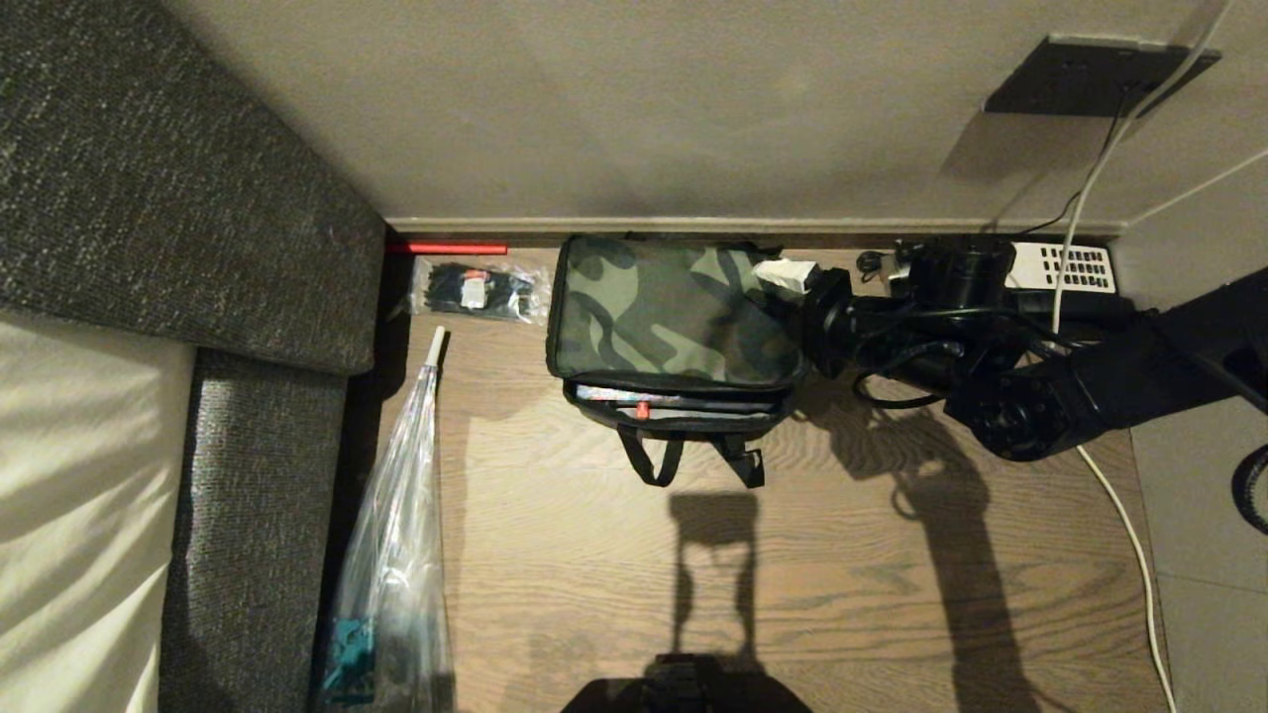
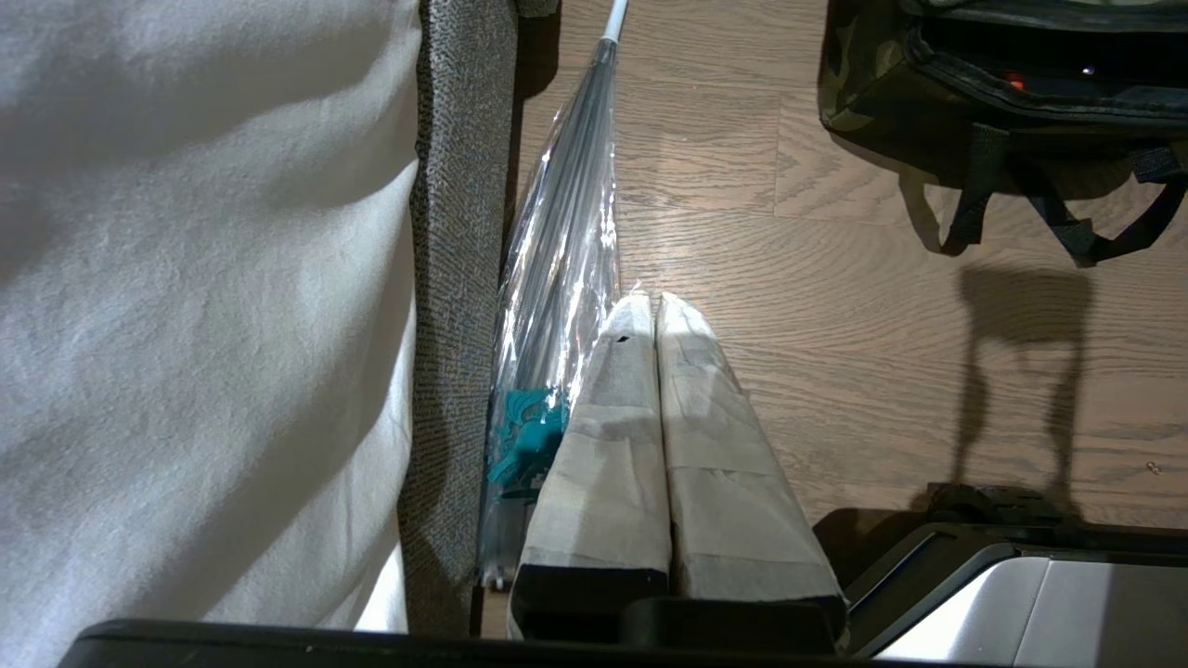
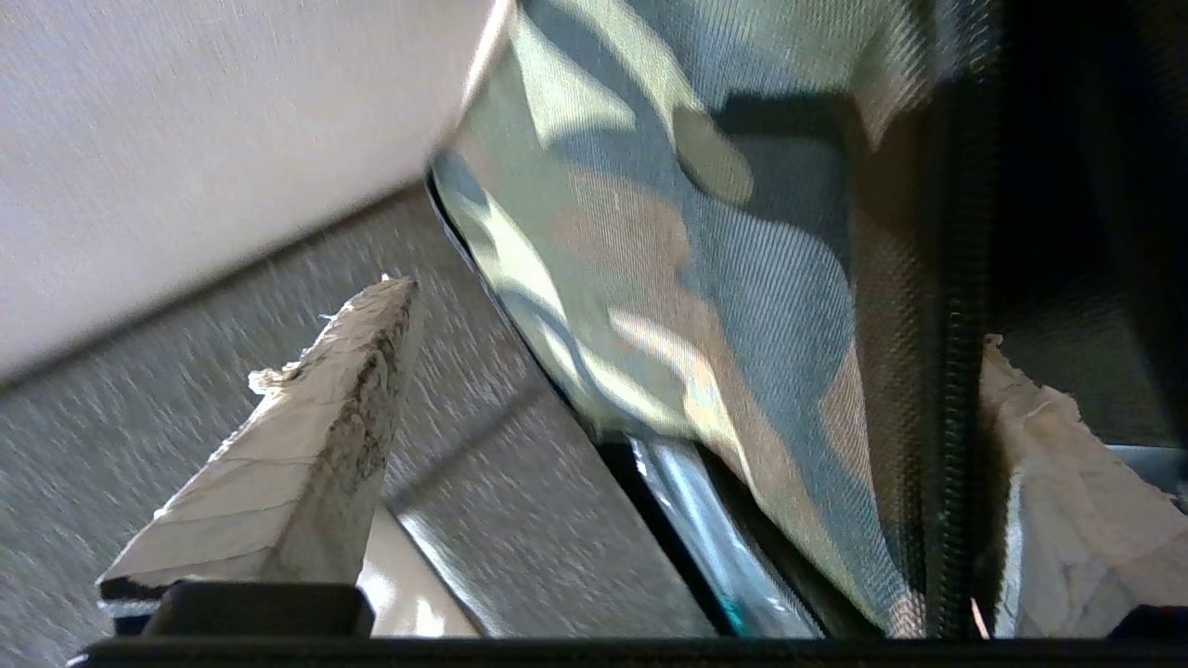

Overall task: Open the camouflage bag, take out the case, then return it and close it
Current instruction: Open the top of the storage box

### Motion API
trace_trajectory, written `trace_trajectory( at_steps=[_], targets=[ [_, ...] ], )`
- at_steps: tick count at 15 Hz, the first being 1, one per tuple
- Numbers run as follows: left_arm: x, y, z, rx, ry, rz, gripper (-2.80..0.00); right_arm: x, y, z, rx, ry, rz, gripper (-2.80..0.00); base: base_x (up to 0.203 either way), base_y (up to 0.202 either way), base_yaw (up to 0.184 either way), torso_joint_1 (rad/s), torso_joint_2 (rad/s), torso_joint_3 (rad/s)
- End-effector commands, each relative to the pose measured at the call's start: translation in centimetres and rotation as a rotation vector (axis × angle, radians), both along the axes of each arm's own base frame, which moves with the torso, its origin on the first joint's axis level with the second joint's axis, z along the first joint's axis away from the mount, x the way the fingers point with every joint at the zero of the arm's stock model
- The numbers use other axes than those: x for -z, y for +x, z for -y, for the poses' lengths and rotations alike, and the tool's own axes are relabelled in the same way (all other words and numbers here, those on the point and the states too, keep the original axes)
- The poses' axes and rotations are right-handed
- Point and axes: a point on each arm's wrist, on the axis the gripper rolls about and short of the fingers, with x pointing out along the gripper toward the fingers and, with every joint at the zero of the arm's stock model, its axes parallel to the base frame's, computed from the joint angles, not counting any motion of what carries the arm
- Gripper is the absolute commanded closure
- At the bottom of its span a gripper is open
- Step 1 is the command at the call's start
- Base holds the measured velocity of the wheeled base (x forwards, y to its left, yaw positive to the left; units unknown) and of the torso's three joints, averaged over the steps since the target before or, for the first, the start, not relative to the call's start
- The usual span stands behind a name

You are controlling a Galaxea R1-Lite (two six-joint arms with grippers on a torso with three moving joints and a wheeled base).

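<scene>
Fingers (image 3: 306, 445) of the right gripper (image 1: 792, 272), wrapped in pale tape, stand spread wide with nothing held between them; they sit at the far right corner of the camouflage bag (image 1: 674, 317), one finger on the wall side of the lid's edge and the other on the black zipped side. That soft boxy bag, with its green, brown and black fabric lid and black sides, rests on the wooden floor (image 1: 792, 555) close against the pale wall (image 1: 693, 109). Its lid lies down over the body, though a gap shows along the near edge, where the flat black hard case (image 1: 674, 404) with a small red catch (image 1: 642, 409) sits inside the bag. Two black strap loops (image 1: 654, 460) hang from the bag's near side onto the floor.

Left of the bag lies a small clear packet of black items (image 1: 480, 289), with a thin red strip (image 1: 448, 248) beyond it at the skirting. Right of the bag, behind the black right arm, stands a black desk telephone with a white keypad (image 1: 1065, 267), and a white cable (image 1: 1129, 535) runs down the floor. A clear plastic sleeve (image 1: 396, 535) stretches along the grey upholstered bed base (image 1: 258, 495) on the left.

The left gripper (image 2: 650, 311) hangs high near that sleeve, its taped fingers pressed together and empty.
</scene>
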Motion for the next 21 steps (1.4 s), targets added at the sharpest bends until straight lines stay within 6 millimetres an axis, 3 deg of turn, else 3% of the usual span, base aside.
trace_trajectory(
  at_steps=[1, 3, 6, 13, 21],
  targets=[
    [0.1, 0.0, 0.0, -0.001, -0.001, -0.001, 0.0, -4.1, -0.9, 0.3, -0.001, 0.078, 0.057, -2.8, 0.0, 0.0, 0.0, 0.0, 0.0, 0.0],
    [0.1, 0.0, 0.0, 0.0, -0.001, -0.001, 0.0, -6.1, -1.0, 0.5, -0.001, 0.169, 0.056, -2.8, 0.0, 0.0, 0.0, 0.0, 0.0, 0.0],
    [0.0, 0.0, 0.0, 0.0, -0.001, 0.001, 0.0, -7.0, -0.1, 1.2, 0.022, 0.173, 0.11, -2.8, 0.0, 0.0, 0.0, 0.0, 0.0, 0.0],
    [0.1, 0.0, 0.0, 0.0, -0.001, -0.001, 0.0, -7.6, 2.1, 3.1, 0.084, 0.124, 0.249, -2.8, 0.0, 0.0, 0.0, 0.0, 0.0, 0.0],
    [0.1, 0.0, 0.0, -0.001, -0.001, -0.001, 0.0, -3.6, 5.8, 2.8, 0.206, -0.151, 0.488, -2.8, 0.0, 0.0, 0.0, 0.0, 0.0, 0.0]
  ],
)
